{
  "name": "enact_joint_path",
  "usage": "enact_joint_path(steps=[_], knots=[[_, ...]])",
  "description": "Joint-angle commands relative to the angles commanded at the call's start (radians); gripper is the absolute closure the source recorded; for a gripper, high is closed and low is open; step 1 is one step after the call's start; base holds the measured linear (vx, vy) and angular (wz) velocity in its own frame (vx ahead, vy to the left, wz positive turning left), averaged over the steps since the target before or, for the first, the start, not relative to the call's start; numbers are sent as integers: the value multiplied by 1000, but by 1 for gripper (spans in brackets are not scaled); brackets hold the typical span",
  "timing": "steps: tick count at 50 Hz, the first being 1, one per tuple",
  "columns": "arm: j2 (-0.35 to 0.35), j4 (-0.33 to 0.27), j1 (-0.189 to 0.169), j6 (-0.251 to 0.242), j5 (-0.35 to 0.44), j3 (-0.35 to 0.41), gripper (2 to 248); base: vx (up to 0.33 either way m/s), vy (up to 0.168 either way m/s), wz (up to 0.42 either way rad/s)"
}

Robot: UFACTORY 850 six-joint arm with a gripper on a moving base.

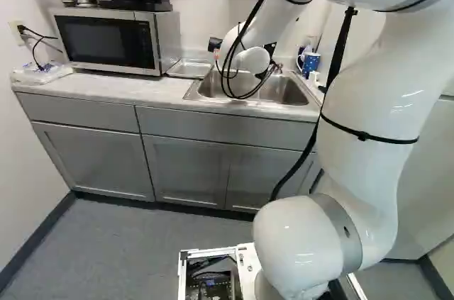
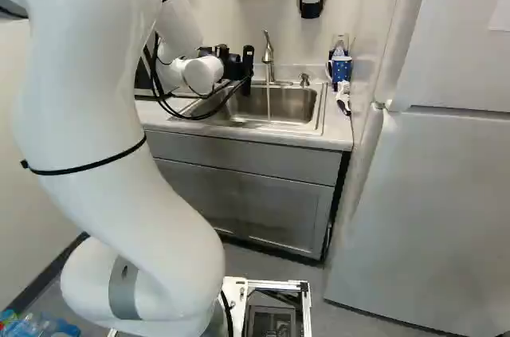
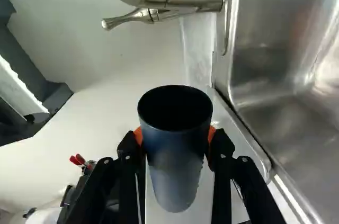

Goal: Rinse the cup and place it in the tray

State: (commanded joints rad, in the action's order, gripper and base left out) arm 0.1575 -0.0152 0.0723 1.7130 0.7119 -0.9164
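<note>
Gripper (image 3: 175,136) clamped on the dark cup (image 3: 177,181), orange pads on both sides. Cup's mouth points to the faucet (image 2: 268,58) side; what looks like a thin stream drops from the spout into the sink (image 2: 311,123). Cup isn't under it. I'd call this the rinse step, can't tell if wetted. Next I bring the mouth under the water, tip it out, then set it in the metal tray (image 1: 190,68) beside the sink.
</note>
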Motion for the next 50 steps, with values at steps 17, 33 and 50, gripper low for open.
enact_joint_path(steps=[17, 33, 50], knots=[[0, 0, 0, -179, 0, 0, 125, 0, 0, 0], [0, 0, 0, -348, 0, 0, 125, 0, 0, 0], [0, 0, 0, -526, 0, 0, 125, 0, 0, 0]])
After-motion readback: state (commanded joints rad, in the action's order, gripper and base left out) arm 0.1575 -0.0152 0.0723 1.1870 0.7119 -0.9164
